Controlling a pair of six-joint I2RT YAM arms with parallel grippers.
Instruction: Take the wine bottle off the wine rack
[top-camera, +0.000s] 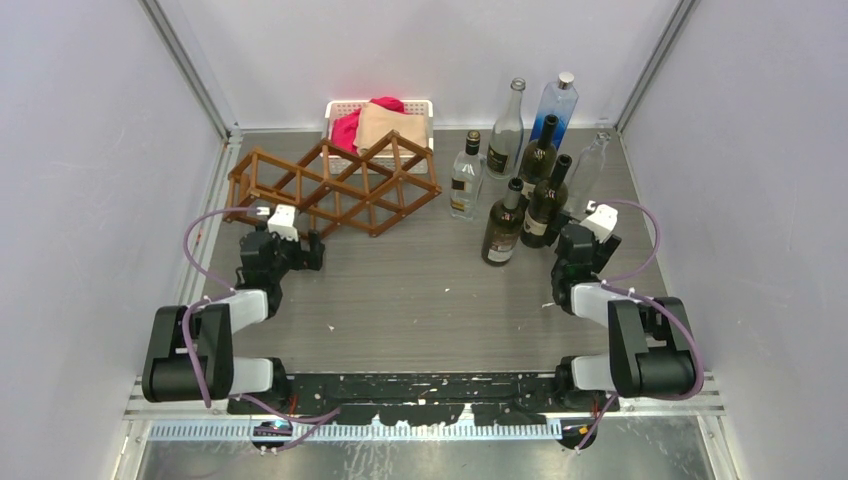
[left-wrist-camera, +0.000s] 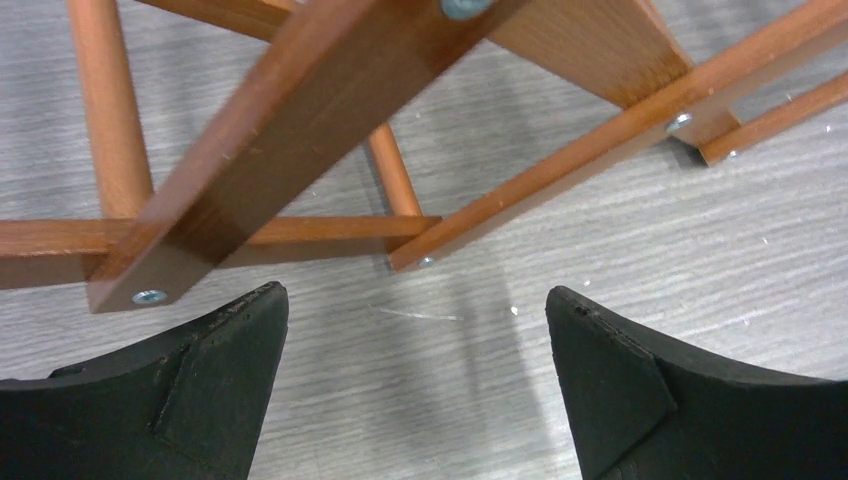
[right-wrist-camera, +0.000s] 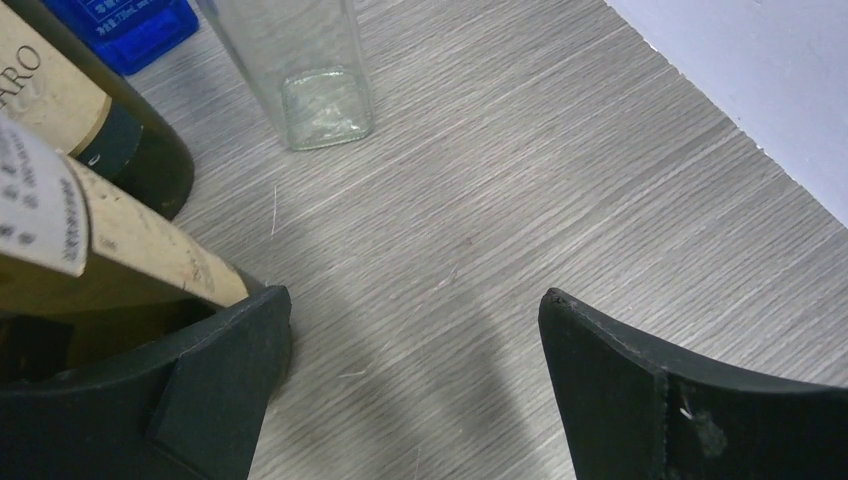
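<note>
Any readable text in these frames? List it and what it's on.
"ARO": end of a cut-off word, on the cream label of the dark bottle, right wrist view.
Blue bottle: white print, too small to read.
Nearest bottle: label print blurred, unreadable.
Standing bottles, top view: labels too small to read.
Wine rack: no text.

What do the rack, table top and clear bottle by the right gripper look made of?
The rack: wood, reddish-brown with a smooth stained finish; grain shows, and metal screws join the slats. The table top: grey wood-grain pattern, probably laminate, matte. The clear bottle: see-through with a thick base, likely glass.
</note>
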